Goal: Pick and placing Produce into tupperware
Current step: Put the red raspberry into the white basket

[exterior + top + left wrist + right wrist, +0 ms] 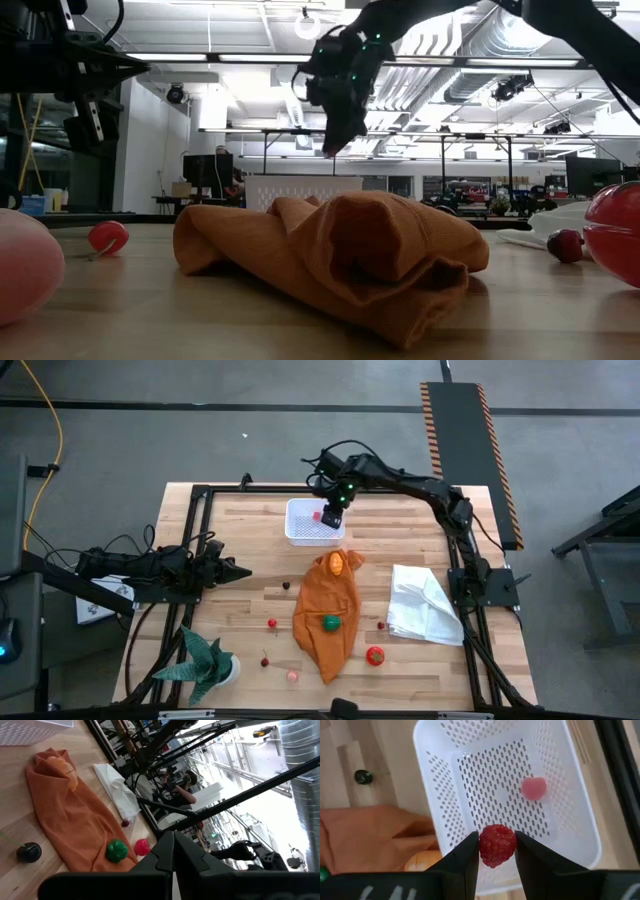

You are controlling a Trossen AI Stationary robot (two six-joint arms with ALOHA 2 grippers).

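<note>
Raspberry (497,844): closest to the right wrist camera. It sits pinched between the two fingers of the right gripper (497,851), up in the air over the tub (570,795).
Right gripper: clamped on the raspberry, held above the tub's right part.
Tub: white, full of little holes. It sits on the table just past the top end of the orange cloth (328,610). One pink piece (534,787) lies inside it.
Left gripper (240,572): closed tight, with nothing in it. It waits off to the left of the tub, nearer the front of the table.
Other produce: an orange piece (337,563) and a green piece (330,623) lie on the orange cloth. A red piece (375,655) lies on the wood beside the cloth.
How it handles: the raspberry looks small, light and bumpy. I think it is a toy, so it should not squash. The bumps help the fingers hold it at its middle.
Drop: it may bounce or roll a bit when it lands.
</note>
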